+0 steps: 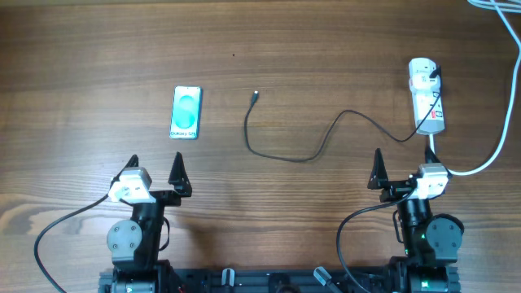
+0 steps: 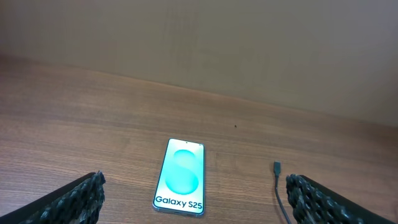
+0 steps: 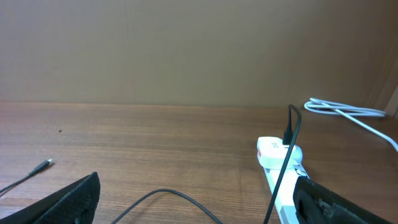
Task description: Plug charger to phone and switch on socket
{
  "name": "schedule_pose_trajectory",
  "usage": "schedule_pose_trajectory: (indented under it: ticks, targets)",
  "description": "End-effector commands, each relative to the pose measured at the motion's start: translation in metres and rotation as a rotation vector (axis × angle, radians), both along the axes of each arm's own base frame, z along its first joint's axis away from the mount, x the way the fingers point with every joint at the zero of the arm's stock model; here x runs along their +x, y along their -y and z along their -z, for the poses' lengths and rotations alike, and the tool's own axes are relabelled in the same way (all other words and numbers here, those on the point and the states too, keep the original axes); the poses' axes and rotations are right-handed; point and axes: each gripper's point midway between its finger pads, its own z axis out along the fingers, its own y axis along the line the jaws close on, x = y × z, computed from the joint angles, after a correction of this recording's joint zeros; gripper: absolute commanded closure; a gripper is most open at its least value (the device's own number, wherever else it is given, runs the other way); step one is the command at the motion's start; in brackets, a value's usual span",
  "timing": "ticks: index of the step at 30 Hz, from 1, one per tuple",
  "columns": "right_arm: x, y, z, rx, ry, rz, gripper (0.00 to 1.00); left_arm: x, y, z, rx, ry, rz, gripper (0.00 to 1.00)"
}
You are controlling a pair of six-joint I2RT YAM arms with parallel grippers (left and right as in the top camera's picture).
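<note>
The phone [image 1: 186, 112] lies flat on the table, screen lit, "Galaxy S25" at its near end; it also shows in the left wrist view [image 2: 181, 177]. The charger, a thin black cable [image 1: 313, 150], curves from the socket to its free plug tip [image 1: 256, 95], which lies apart from the phone [image 2: 277, 167] [image 3: 45, 164]. The socket [image 1: 426, 95] is a white power strip at the right, with the cable's adapter plugged into its far end [image 3: 278, 152]. My left gripper [image 1: 155, 173] is open and empty, just short of the phone. My right gripper [image 1: 403, 167] is open and empty, just short of the socket.
A thick white cable [image 1: 500, 122] runs from the socket's near end to the table's right edge and up to the far right corner; a loop of it shows in the right wrist view [image 3: 348, 112]. A plain wall stands behind the table.
</note>
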Motion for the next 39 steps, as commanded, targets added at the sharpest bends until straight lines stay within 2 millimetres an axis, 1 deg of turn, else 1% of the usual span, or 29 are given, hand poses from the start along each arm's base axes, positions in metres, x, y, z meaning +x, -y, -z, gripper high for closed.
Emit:
schedule_pose_trajectory:
  ticks: [1, 3, 5, 8, 11, 15, 17, 21, 24, 28, 32, 36, 39]
  targets:
    - [0.0, 0.001, -0.002, 0.08, 0.007, 0.007, 0.0, 0.0, -0.003, 0.002, 0.008, -0.002, -0.016, 0.0]
    - [0.0, -0.001, -0.003, 0.111, 0.009, -0.004, 0.0, 0.0, -0.003, 0.002, 0.008, -0.003, -0.016, 0.0]
    - [-0.001, -0.002, -0.007, 0.105, 0.025, -0.007, 0.0, 0.0, -0.003, 0.004, 0.003, -0.013, -0.016, 0.0]
    - [-0.002, -0.013, -0.015, 0.052, 0.051, -0.076, 0.0, 0.002, -0.003, 0.01, -0.001, -0.046, -0.016, 0.0]
    - [-0.004, -0.019, -0.024, 0.054, 0.063, -0.11, 0.0, 0.003, -0.003, 0.005, -0.001, -0.066, -0.016, 0.0]
    - [-0.004, -0.02, -0.036, 0.052, 0.069, -0.114, 0.0, 0.008, -0.003, -0.012, 0.002, -0.089, -0.014, 0.0]
    - [-0.004, -0.02, -0.043, 0.052, 0.07, -0.118, 0.0, 0.012, 0.0, -0.021, -0.001, -0.103, 0.005, 0.0]
    - [-0.005, -0.028, -0.062, 0.051, 0.074, -0.166, 0.0, 0.025, 0.009, -0.048, -0.011, -0.123, 0.066, 0.0]
    - [-0.005, -0.03, -0.078, 0.052, 0.064, -0.174, 0.0, 0.035, 0.014, -0.066, -0.018, -0.162, 0.095, 0.0]
    - [-0.006, -0.03, -0.097, 0.058, 0.003, -0.176, 0.0, 0.048, 0.014, -0.091, -0.028, -0.248, 0.1, 0.0]
    - [-0.007, -0.032, -0.111, 0.067, -0.062, -0.184, 0.0, 0.058, 0.014, -0.11, -0.035, -0.323, 0.1, 0.0]
    - [-0.006, -0.032, -0.125, 0.075, -0.125, -0.183, 0.0, 0.064, 0.014, -0.125, -0.045, -0.421, 0.099, 0.0]
    - [-0.004, -0.032, -0.129, 0.083, -0.183, -0.181, 0.0, 0.069, 0.013, -0.134, -0.051, -0.481, 0.099, 0.0]
